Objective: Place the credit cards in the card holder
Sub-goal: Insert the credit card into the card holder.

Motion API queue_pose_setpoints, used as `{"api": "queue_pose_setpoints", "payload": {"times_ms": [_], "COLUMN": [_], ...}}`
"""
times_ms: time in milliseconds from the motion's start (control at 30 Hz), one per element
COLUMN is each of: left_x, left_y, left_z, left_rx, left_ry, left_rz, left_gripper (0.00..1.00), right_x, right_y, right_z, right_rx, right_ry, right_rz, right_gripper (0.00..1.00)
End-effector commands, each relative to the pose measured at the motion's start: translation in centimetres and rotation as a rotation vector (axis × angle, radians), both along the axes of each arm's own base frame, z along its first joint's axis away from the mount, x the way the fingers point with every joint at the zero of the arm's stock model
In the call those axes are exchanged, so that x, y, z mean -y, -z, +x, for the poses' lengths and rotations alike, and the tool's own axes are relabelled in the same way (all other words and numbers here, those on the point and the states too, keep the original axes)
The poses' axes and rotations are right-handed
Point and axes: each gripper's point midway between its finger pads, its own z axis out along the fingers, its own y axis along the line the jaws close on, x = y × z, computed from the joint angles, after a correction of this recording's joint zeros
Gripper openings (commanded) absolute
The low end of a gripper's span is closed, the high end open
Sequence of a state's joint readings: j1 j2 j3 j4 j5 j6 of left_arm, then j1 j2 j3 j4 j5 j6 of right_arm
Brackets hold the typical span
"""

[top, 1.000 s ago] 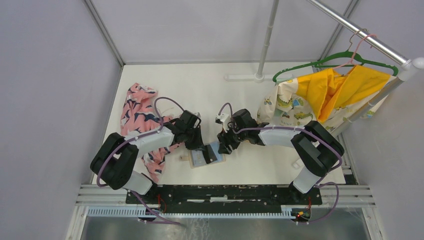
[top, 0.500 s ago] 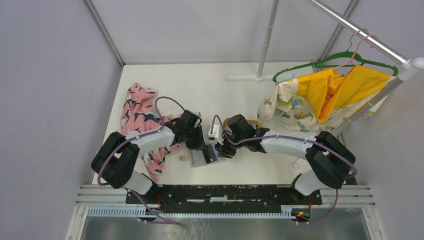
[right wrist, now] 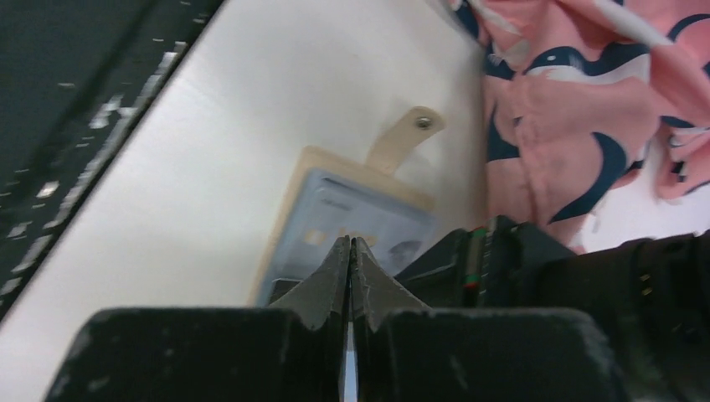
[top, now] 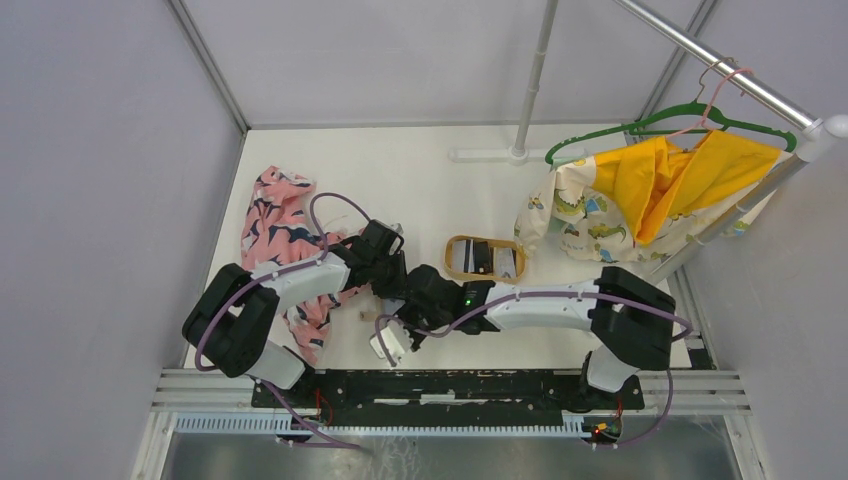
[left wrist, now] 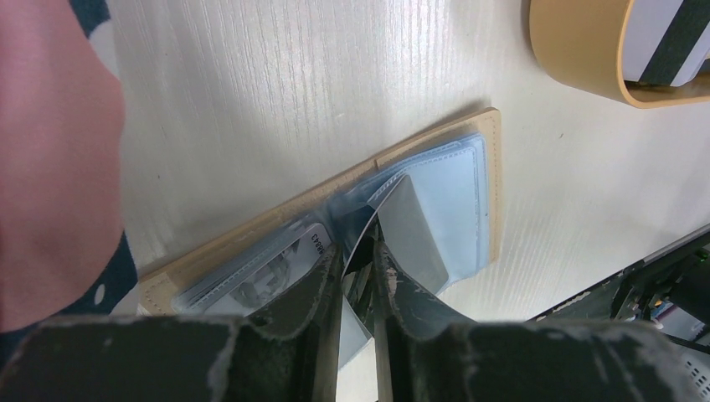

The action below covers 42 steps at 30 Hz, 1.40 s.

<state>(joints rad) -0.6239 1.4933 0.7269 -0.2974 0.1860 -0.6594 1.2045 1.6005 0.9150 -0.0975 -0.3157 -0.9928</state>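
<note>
Left wrist view gives you the card holder [left wrist: 456,180] lying open on the table [left wrist: 251,75], with the left gripper [left wrist: 357,255] nearly closed, pinching one of its clear leaves upward. Your right gripper [right wrist: 350,251] has its jaws pressed together in the air above the holder; whether they grip anything, you cannot tell. The credit cards [top: 482,257] lie in the oval tray [top: 484,238].

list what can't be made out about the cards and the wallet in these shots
- Card holder: top view, mostly buried under the right arm.
- What the right hand grips: right wrist view, only a pale sliver shows between its shut fingers.
- Credit cards in the tray: top view, too small to count; left wrist view, the frame edge cuts them off.
- Print on the stored card: left wrist view, blurred behind its sleeve.
</note>
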Motion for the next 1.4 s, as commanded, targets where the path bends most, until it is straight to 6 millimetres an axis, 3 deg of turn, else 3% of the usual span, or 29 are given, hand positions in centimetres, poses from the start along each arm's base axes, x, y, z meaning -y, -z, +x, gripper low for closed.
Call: {"api": "queue_pose_setpoints", "payload": {"times_ms": [0, 233, 467, 733, 1200, 1367], "left_x": [-2.0, -1.8, -1.7, -1.7, -1.8, -1.8], "left_y": [1.5, 1.4, 1.4, 1.3, 0.3, -0.3], "left_z": [-1.1, -1.1, -1.3, -1.3, -1.1, -0.8], "left_rx": [-0.01, -0.01, -0.008, -0.006, 0.022, 0.044], "left_ry": [0.051, 0.056, 0.06, 0.062, 0.049, 0.034], "left_rz": [0.108, 0.102, 0.1, 0.1, 0.092, 0.083], "left_gripper": [0.25, 0.26, 0.28, 0.31, 0.43, 0.47], "right_x": [-3.2, -3.1, -1.7, 0.6, 4.2, 4.3], "right_y": [-2.0, 0.5, 3.3, 4.9, 5.7, 4.5], "right_z": [2.8, 4.1, 4.6, 5.5, 6.4, 6.2], "right_rx": [0.174, 0.234, 0.266, 0.295, 0.279, 0.243], "right_ry": [0.029, 0.066, 0.077, 0.11, 0.172, 0.187], "right_rz": [0.024, -0.047, -0.126, -0.196, -0.241, -0.207], "right_gripper": [0.05, 0.06, 0.06, 0.06, 0.06, 0.06]}}
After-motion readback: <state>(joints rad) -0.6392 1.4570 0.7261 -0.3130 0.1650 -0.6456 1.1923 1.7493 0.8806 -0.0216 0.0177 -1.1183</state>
